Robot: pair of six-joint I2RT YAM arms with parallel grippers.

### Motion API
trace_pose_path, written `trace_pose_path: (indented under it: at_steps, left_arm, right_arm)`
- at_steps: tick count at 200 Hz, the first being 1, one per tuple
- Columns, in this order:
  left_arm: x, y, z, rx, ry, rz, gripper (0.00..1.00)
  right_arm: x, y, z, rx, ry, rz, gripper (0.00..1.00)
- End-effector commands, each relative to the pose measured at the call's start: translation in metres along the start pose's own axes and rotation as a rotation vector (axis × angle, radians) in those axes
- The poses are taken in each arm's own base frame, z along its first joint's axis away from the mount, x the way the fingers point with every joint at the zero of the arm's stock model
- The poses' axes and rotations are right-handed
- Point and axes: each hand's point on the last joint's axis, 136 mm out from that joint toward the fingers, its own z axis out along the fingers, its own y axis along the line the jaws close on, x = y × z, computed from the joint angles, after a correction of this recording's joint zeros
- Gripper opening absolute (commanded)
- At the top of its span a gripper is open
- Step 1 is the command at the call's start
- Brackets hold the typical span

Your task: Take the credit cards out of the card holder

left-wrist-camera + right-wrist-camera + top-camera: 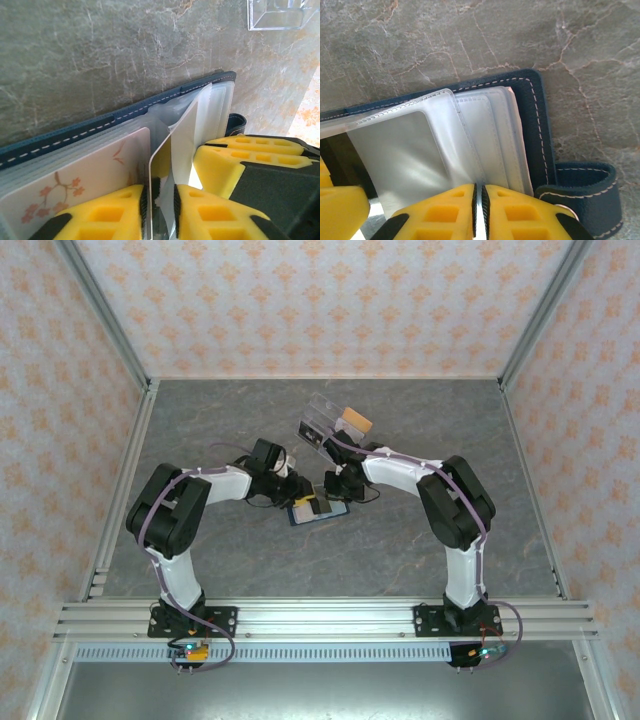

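Note:
The navy card holder (318,510) lies open on the table between both grippers. In the left wrist view its stitched cover (125,117) runs along the back, with a whitish credit card printed with blossoms (90,175) in a pocket. A thin pale card or sleeve (182,135) stands on edge between my left gripper's (160,192) pads. It touches the left pad only, and the jaws stand a little apart. My right gripper (478,189) is shut on a clear sleeve (405,150) of the card holder (537,125), next to the clasp tab (585,195).
A clear acrylic box (320,425) with an orange-tan card (355,421) in it stands behind the card holder, toward the back of the table. Patterned walls enclose the table on three sides. The two grippers (295,483) (335,488) are close together.

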Motion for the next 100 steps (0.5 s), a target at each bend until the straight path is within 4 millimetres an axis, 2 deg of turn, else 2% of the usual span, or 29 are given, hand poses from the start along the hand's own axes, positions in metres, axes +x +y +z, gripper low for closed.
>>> trace_pose_path:
  at_steps: [1, 20, 41, 82, 100]
  left_arm:
    - [-0.002, -0.005, 0.002, 0.016, 0.003, 0.011, 0.18]
    - [-0.001, -0.006, -0.001, 0.009, 0.001, 0.018, 0.09]
    - [0.000, -0.004, -0.009, -0.011, -0.004, 0.036, 0.05]
    - [0.004, 0.008, -0.031, -0.084, -0.010, 0.049, 0.03]
    - [0.005, 0.011, -0.041, -0.101, -0.019, 0.057, 0.03]
  right_arm:
    - [0.027, -0.042, 0.031, 0.149, 0.102, 0.034, 0.14]
    - [0.027, -0.042, 0.029, 0.149, 0.097, 0.034, 0.14]
    - [0.025, -0.042, 0.026, 0.151, 0.085, 0.034, 0.14]
    - [0.020, -0.037, 0.020, 0.131, 0.063, 0.033, 0.14]
    - [0.016, -0.026, 0.014, 0.086, 0.048, 0.018, 0.15]
